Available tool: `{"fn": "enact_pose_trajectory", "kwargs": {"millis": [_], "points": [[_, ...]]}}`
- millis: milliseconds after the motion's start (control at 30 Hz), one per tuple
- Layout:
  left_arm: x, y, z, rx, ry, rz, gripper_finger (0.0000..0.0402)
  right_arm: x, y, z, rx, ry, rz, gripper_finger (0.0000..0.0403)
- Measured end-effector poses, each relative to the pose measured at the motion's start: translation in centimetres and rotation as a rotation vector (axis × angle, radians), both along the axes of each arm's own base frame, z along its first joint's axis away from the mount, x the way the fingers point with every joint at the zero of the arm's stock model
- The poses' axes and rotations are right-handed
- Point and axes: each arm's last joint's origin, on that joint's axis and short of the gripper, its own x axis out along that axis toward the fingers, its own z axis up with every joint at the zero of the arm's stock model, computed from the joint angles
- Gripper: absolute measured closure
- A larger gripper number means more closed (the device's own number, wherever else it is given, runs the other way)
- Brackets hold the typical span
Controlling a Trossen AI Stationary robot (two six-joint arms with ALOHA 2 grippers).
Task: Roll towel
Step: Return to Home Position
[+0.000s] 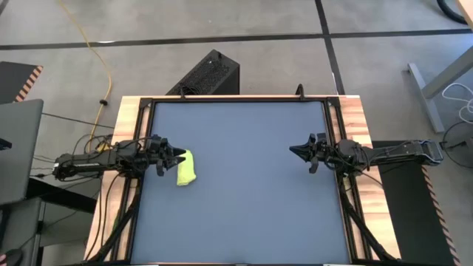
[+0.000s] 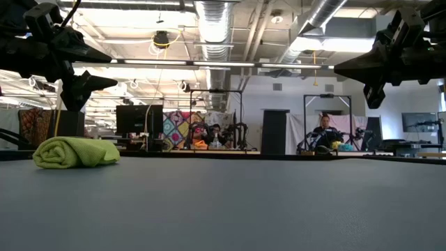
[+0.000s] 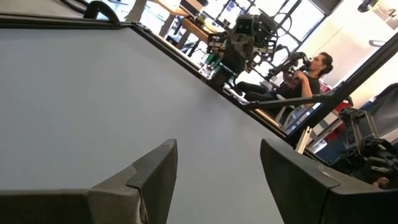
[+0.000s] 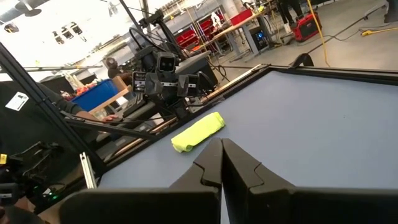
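The lime towel (image 1: 185, 168) lies rolled up into a short roll on the dark table (image 1: 244, 185), near its left edge; it also shows as the towel (image 2: 75, 152) in the low view and the towel (image 4: 198, 132) in the right wrist view. My left gripper (image 1: 181, 155) hovers open above the table just by the roll's far end, touching nothing; its fingers (image 3: 158, 174) stand apart. My right gripper (image 1: 293, 150) waits shut above the table's right side, fingertips (image 4: 221, 152) together.
A raised black frame (image 1: 240, 98) with wooden borders runs round the table. Between the two grippers the table surface is bare. Beyond the far edge the low view shows a workshop with seated people (image 2: 323, 132) and equipment.
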Motion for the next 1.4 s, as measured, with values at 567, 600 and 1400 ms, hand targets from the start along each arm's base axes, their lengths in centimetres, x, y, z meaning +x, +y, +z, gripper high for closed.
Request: {"fn": "enact_pose_trajectory", "kwargs": {"millis": [567,600,1400], "points": [[0.0,0.0,0.0,-0.014,-0.001,0.002,0.0182,0.0,0.0,0.0,0.000,0.001,0.000,0.0378],[0.0,0.0,0.0,-0.014,-0.001,0.002,0.0182,0.0,0.0,0.0,0.000,0.001,0.000,0.0378],[0.0,0.0,0.0,0.389,0.055,-0.013,0.0182,0.0,0.0,-1.1,-0.061,0.130,0.003,0.0377]]}}
